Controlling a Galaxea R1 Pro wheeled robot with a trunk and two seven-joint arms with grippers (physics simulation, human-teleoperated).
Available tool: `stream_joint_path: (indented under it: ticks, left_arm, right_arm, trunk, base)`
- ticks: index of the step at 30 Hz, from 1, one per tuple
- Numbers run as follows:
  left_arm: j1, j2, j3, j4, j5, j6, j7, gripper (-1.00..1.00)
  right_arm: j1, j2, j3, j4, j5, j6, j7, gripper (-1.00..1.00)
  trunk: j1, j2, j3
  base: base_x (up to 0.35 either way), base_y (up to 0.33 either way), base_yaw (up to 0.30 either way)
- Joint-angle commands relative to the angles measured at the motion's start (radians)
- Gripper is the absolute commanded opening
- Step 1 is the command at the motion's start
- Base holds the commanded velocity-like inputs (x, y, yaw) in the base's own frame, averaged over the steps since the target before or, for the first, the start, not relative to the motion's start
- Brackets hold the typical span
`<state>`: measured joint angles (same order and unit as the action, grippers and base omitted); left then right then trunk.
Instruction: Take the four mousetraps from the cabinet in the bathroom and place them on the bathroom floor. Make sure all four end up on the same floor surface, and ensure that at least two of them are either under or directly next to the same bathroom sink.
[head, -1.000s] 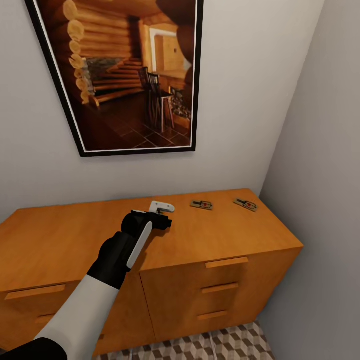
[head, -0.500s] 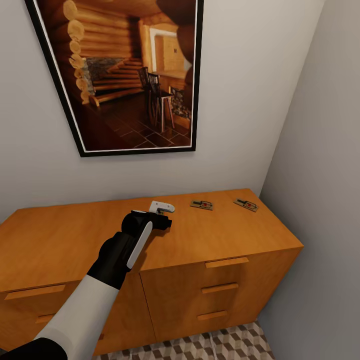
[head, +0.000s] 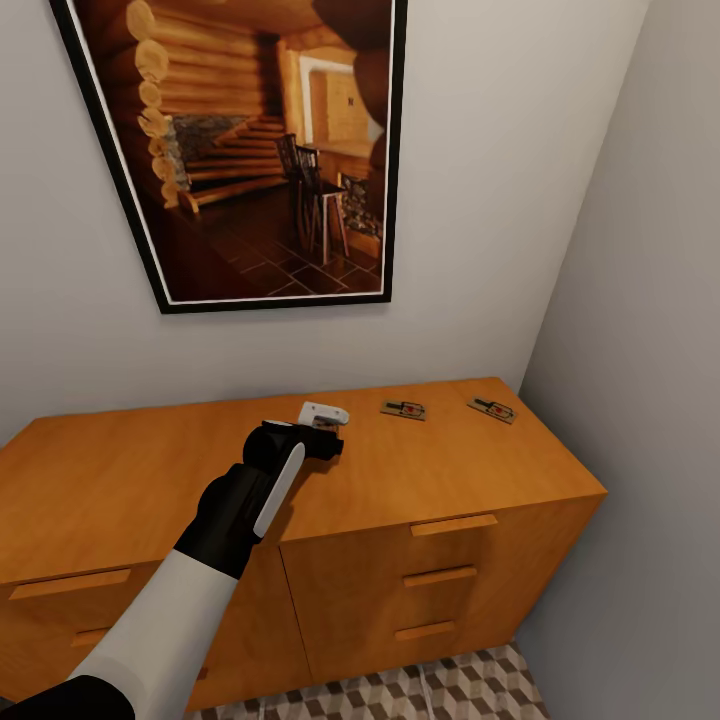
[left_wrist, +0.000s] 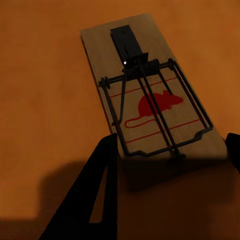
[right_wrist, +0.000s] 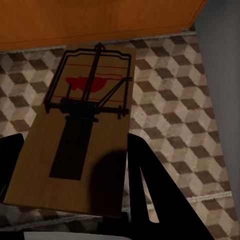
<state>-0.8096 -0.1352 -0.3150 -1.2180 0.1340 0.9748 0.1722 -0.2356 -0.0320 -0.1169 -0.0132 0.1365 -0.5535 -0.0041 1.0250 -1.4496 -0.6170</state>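
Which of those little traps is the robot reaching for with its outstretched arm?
Look below the big framed cabin picture at the wide orange-brown wooden cabinet. Three small flat brown wooden mousetraps lie along its back edge; it's the leftmost mousetrap, lying between the tips of the black left gripper, unlike the two traps lying free further right.

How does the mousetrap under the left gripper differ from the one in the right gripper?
The left gripper is open, its fingers astride a mousetrap that lies flat on the cabinet top. The right gripper is shut on the other mousetrap, holding it in the air over the bathroom floor. Both are brown wooden boards with dark wire and a red mouse mark.
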Motion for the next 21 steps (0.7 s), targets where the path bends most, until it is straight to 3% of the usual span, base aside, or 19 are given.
stream_joint_path:
  ticks: [1,15,21]
  left_arm:
    - [0.000,0.000,-0.001,0.028,0.010,0.004,0.007,-1.00]
    - [0.000,0.000,-0.001,0.018,0.009,0.004,0.007,-1.00]
    - [0.000,-0.001,-0.001,-0.039,0.009,0.007,0.009,-1.00]
  right_arm:
    - [-0.001,0.000,-0.008,0.001,0.006,-0.003,0.004,-1.00]
    - [0.000,0.000,-0.008,0.001,0.006,-0.003,0.004,-1.00]
    - [0.000,0.000,-0.008,0.001,0.006,-0.003,0.004,-1.00]
  trunk:
    - [0.000,0.000,-0.001]
    - [0.000,0.000,-0.001]
    - [0.000,0.000,-0.001]
  base:
    - [0.000,0.000,0.000]
    - [0.000,0.000,0.000]
    - [0.000,0.000,0.000]
